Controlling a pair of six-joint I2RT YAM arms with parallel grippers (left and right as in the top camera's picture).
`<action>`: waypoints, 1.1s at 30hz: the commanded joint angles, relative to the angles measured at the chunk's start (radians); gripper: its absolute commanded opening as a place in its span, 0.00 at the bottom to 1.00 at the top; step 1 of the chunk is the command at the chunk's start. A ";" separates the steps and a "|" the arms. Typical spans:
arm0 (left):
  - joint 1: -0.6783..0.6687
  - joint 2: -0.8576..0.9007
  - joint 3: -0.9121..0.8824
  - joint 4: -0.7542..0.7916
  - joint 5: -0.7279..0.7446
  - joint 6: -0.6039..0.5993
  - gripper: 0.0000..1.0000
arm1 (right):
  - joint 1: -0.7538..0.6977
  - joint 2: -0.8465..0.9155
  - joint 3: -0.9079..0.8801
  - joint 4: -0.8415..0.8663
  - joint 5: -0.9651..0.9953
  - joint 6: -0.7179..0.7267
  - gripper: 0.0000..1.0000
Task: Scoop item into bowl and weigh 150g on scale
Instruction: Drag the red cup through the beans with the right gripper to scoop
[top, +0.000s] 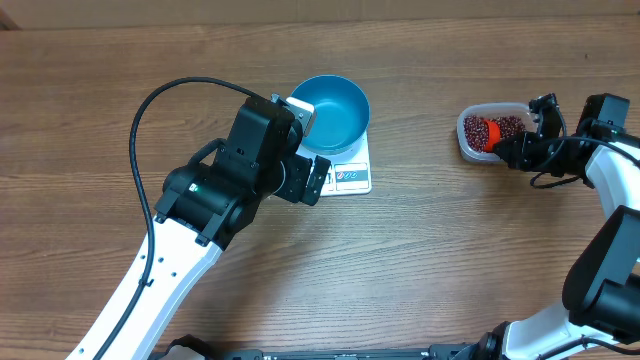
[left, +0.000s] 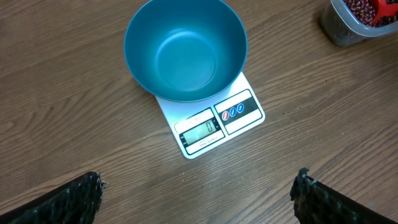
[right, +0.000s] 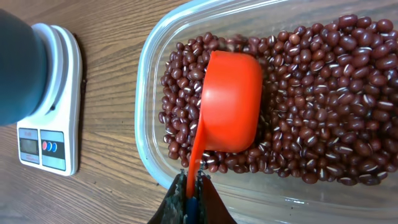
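At the left, the left arm reaches in over the wooden surface (top: 450, 260), and its left end effector (left: 197, 186) hangs released, its 2 dark fingers (left: 74, 199) spread wide and holding nothing. It is high above the surface, near the left side of the scale (top: 352, 177), apart from it.

In the middle, the white scale lies flat on the surface with the blue bowl (top: 335, 112) standing upright on its platform. The bowl covers most of the scale and leaves only the front strip with the grey display (left: 202, 132) and the button panel (left: 235, 112) in view. The bowl's inside is bare.

Well apart to the right stands a clear plastic tub (top: 466, 148), where the red-brown beans (top: 508, 126) lie in a loose layer. An orange scoop (right: 230, 102) rests among the beans, its rounded outer side turned toward the right wrist camera and beans crowding its edges.

Farthest right, the right end effector (right: 189, 190) is clenched on the end of the scoop's thin handle (right: 198, 149) at the tub's near rim, with the right arm coming in from the right edge of the surface.
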 joint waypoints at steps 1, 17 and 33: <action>-0.003 0.009 0.016 0.004 0.005 -0.003 1.00 | -0.003 0.017 -0.007 0.000 -0.060 0.039 0.04; -0.003 0.009 0.016 0.004 0.005 -0.003 1.00 | -0.035 0.062 -0.008 0.018 -0.111 0.223 0.04; -0.003 0.009 0.016 0.004 0.005 -0.003 0.99 | -0.109 0.071 -0.007 -0.021 -0.135 0.312 0.04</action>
